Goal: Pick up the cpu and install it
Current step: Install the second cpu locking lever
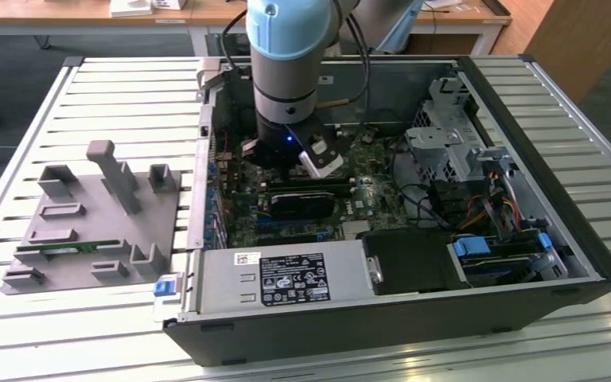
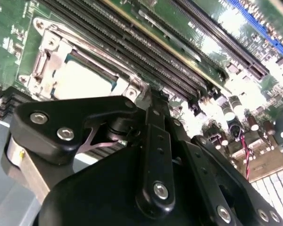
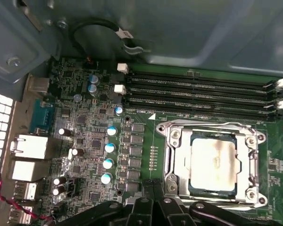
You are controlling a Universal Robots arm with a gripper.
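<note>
I am seeing the cpu sitting in the motherboard socket, inside its metal frame. The gripper is hovering just beside it; its fingers are shut on nothing.

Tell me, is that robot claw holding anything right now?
Nothing that shows. The cpu already sits in its socket on the motherboard, and the gripper is beside it.

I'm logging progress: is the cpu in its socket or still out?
In: the cpu lies flat inside the socket's metal frame on the motherboard.
</note>
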